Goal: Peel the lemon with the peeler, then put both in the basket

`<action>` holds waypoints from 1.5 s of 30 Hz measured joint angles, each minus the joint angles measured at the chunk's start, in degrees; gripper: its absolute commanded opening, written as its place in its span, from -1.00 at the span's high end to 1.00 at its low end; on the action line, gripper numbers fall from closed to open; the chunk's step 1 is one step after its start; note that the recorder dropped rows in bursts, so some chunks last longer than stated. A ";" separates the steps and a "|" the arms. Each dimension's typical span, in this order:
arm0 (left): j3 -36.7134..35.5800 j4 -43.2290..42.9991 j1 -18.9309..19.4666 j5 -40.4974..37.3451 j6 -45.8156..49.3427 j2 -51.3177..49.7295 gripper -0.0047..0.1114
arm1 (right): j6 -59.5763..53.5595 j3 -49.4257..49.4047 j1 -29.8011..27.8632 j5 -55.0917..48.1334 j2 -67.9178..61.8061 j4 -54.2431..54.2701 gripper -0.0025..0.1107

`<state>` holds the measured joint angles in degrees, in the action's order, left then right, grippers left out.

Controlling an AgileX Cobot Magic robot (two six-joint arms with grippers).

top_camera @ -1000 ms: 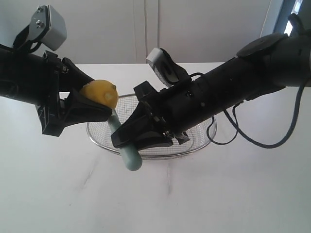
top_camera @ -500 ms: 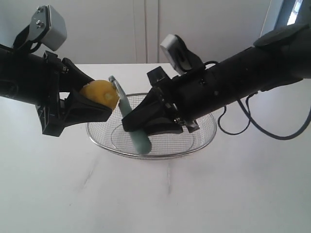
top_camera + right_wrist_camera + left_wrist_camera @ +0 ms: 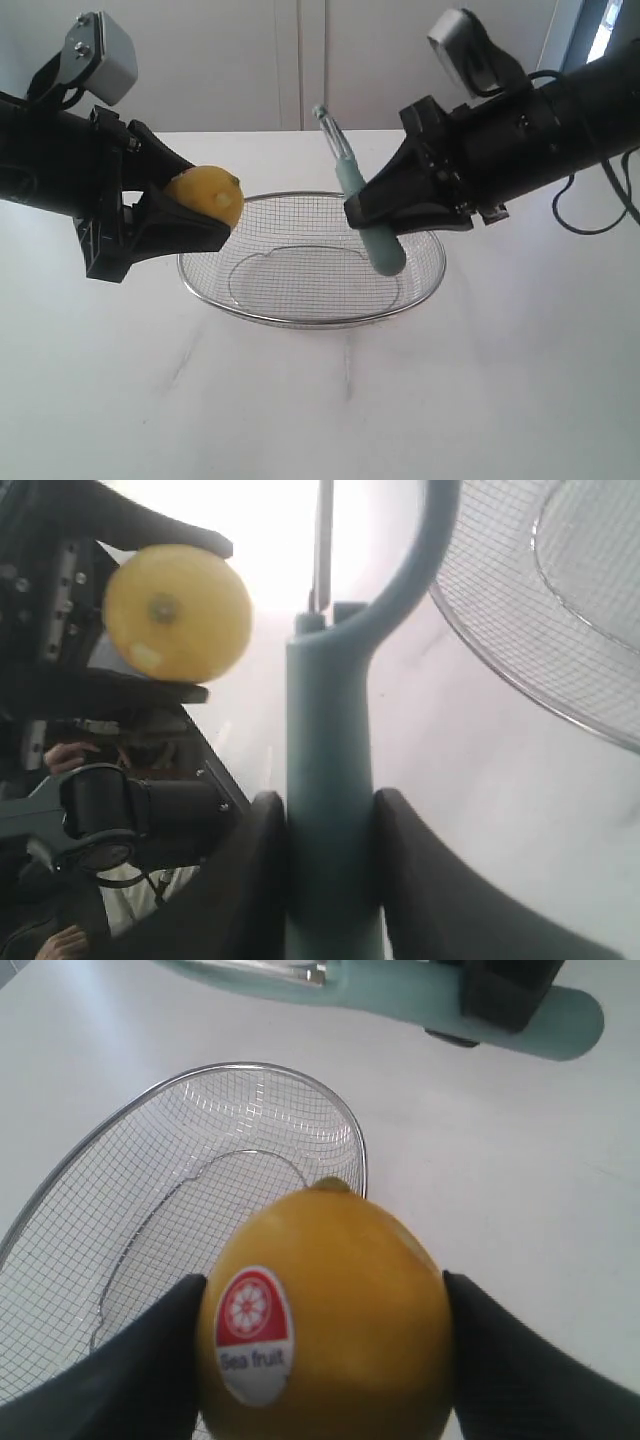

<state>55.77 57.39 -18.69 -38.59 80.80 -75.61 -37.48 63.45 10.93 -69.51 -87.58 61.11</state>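
It looked like a robot lab. A black left arm [image 3: 45, 165] and right arm [image 3: 540, 130] reached over a bare white tabletop [image 3: 320, 410]. Plain white wall panels [image 3: 300, 60] stood far behind. A black cable [image 3: 600, 218] hung on the right.

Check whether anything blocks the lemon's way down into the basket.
Nothing visible. The left gripper holds the lemon over the basket near its left rim, bare mesh below. The peeler, in the right gripper, is over the right side, apart from it.

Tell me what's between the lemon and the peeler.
Nothing sits between them. In the exterior view the lemon and peeler are apart, with only the basket mesh and rim showing through the gap.
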 measured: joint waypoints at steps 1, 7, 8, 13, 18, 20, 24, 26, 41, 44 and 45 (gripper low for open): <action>0.00 0.00 0.00 0.00 0.00 0.00 0.92 | 0.25 -0.26 0.00 0.00 -0.97 -0.42 0.96; 0.00 0.00 0.00 0.11 0.00 0.00 0.92 | 0.86 -2.24 4.12 0.53 -9.55 0.90 0.96; 0.00 0.00 0.00 0.23 0.00 0.00 0.92 | 0.86 -2.35 5.01 0.53 -10.20 1.43 0.96; 0.00 0.00 0.00 0.23 0.00 0.00 0.92 | 0.86 -2.47 10.26 0.29 -12.88 4.33 0.96; 0.00 0.00 0.00 0.23 0.00 0.00 0.92 | -0.66 -2.47 12.43 -0.07 -13.17 10.23 0.96; 0.00 0.00 0.00 0.23 0.00 0.00 0.92 | -1.36 -2.47 12.52 -0.07 -13.17 11.76 0.96; 0.00 0.00 0.00 0.23 0.00 0.00 0.92 | -1.65 -2.47 12.52 -0.07 -13.17 12.20 0.96; 0.00 0.00 0.00 0.23 0.00 0.00 0.92 | -1.75 -2.47 12.52 -0.07 -13.17 12.30 0.96; 0.00 0.00 0.00 0.23 0.00 0.00 0.92 | -2.11 -2.47 12.52 0.03 -10.32 12.85 0.96; 0.00 0.00 0.00 0.23 0.00 0.00 0.92 | -2.11 -2.47 12.52 0.03 -10.19 12.85 0.96; 0.00 0.00 0.00 0.23 0.00 0.00 0.92 | -2.11 -2.47 12.52 0.03 -10.09 12.85 0.96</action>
<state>55.77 57.39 -18.69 -38.36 80.80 -75.61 -39.59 60.98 23.45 -69.48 -97.67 73.97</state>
